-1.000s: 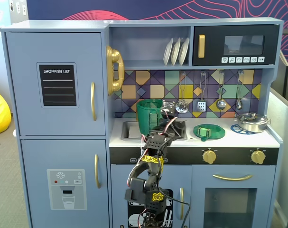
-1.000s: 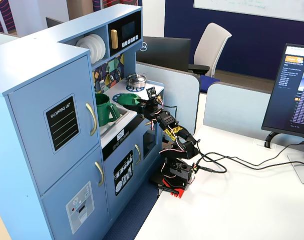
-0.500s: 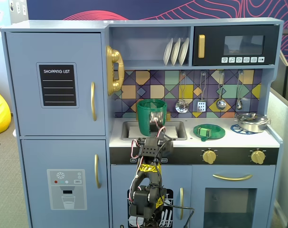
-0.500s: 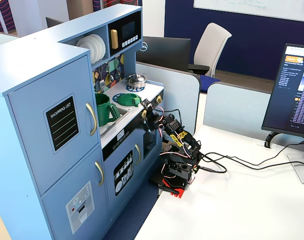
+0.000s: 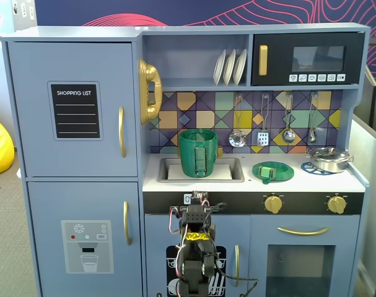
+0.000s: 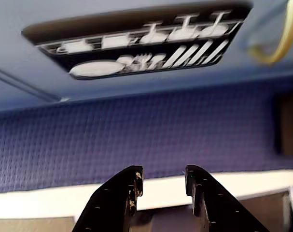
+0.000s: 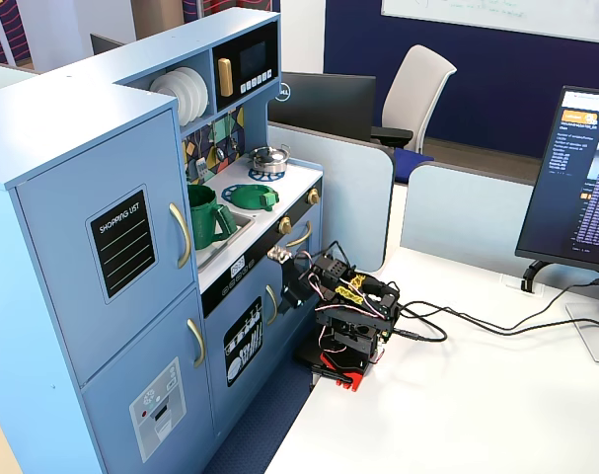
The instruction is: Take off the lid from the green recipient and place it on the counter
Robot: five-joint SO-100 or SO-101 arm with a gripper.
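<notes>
On the counter [image 5: 336, 181], right of the sink, you've got the lid [image 5: 272, 171] lying flat; pot [image 5: 198, 152] sits in the sink, gripper [image 6: 161, 186] narrowly parted, empty.

Fixed view, frontal: faces the toy kitchen [image 5: 188, 161] square-on from a little above counter [image 5: 299, 180] height, near, with the arm [image 5: 197, 247] at bottom centre.
Fixed view, oblique: stands farther back and higher, off to the kitchen's side, looking down across cabinet, arm [image 7: 348, 316] and white table [image 7: 457, 395].
Wrist view: close to the lower cabinet door, tilted; gripper [image 6: 161, 181] enters from the bottom edge.
Shared: both fixed views show the counter [image 7: 279, 188] and arm.
</notes>
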